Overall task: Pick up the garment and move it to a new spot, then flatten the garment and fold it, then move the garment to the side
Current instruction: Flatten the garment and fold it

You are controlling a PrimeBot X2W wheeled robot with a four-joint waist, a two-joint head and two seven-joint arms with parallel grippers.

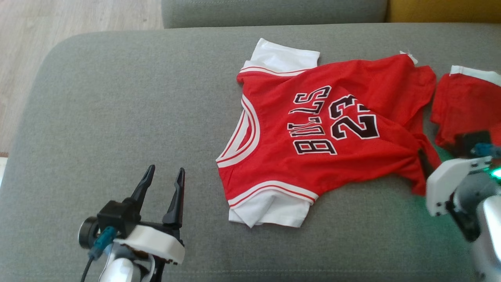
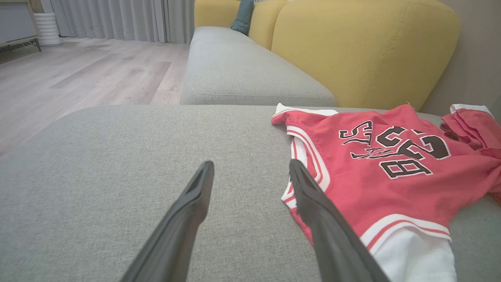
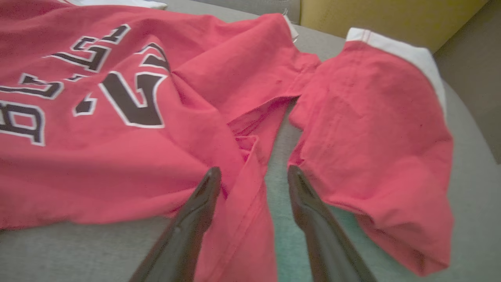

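The garment (image 1: 332,129) is a red jersey with black lettering and white sleeves, spread crumpled on the right half of the grey cushion (image 1: 117,98). Its neckline points left, and a red section with white trim (image 1: 465,105) lies at the far right. My left gripper (image 1: 166,170) stands open over bare cushion, left of the neckline and apart from it; in the left wrist view the garment (image 2: 391,176) lies beside the right finger of that gripper (image 2: 251,164). My right gripper (image 3: 254,169) is open at the garment's right part (image 3: 117,156), a loose red strip lying between its fingers. The white wrist housing (image 1: 450,184) shows at the right edge.
A second grey seat (image 2: 242,74) and a yellow backrest (image 2: 364,51) lie beyond the cushion. Wooden floor (image 1: 58,23) drops off past the cushion's rounded far-left edge. The left half of the cushion is bare fabric.
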